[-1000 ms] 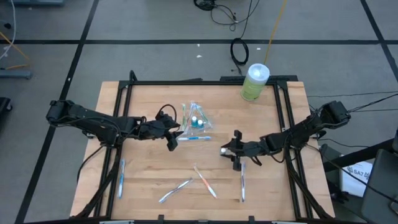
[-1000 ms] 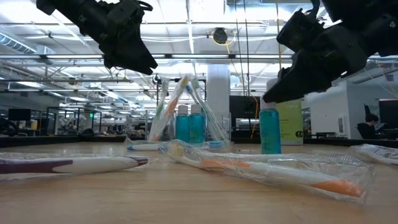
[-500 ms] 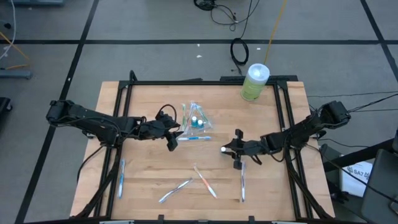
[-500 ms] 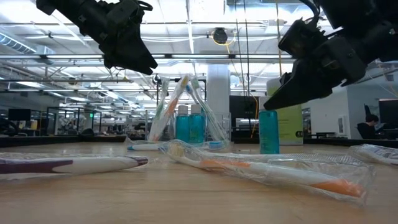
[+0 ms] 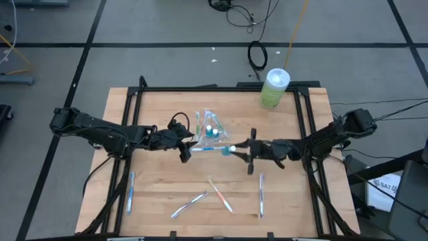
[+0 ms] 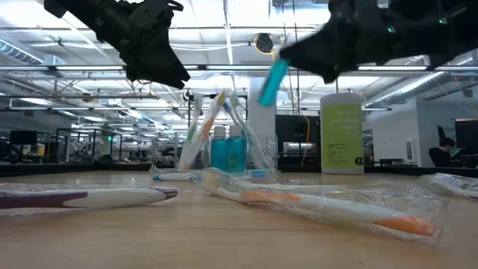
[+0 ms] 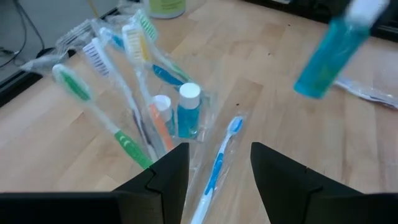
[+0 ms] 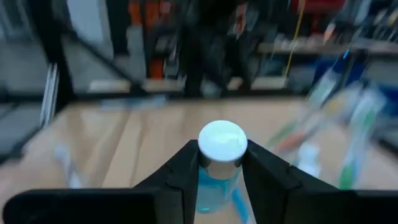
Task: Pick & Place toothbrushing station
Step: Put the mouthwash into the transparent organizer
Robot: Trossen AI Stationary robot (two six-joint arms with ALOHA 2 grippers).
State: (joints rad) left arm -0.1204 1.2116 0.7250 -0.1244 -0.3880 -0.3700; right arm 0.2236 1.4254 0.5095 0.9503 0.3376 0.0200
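Observation:
A clear plastic container (image 5: 208, 126) stands on the table with several toothbrushes and two teal bottles with white caps in it; it also shows in the left wrist view (image 7: 155, 106) and the low view (image 6: 228, 142). My right gripper (image 5: 242, 150) is shut on a third small teal bottle (image 5: 229, 150) in the air just right of the container. My left gripper (image 5: 185, 152) is open and empty, hovering left of the container above a wrapped blue toothbrush (image 7: 217, 165) that lies flat on the table. My right gripper pinches the teal bottle between its two fingers (image 8: 180, 174) by the white cap (image 8: 212, 182). The fingers come about level from the table's right. The bottle is lifted clear of the table and tilted, its bottom end (image 6: 267, 96) slanting down below the gripper.
A large pale-green canister (image 5: 274, 88) with a white lid stands at the far right. Wrapped toothbrushes lie near the front: one at the left (image 5: 129, 191), two in the middle (image 5: 188, 205) (image 5: 219, 194), one at the right (image 5: 261, 195). A black frame (image 5: 200, 88) borders the table.
My right gripper has lifted the teal bottle, which stood upright on the table, and carried it up and toward the table's left and far side, toward the container. The bottle is now clear of the table and tipped. My left gripper has kept still.

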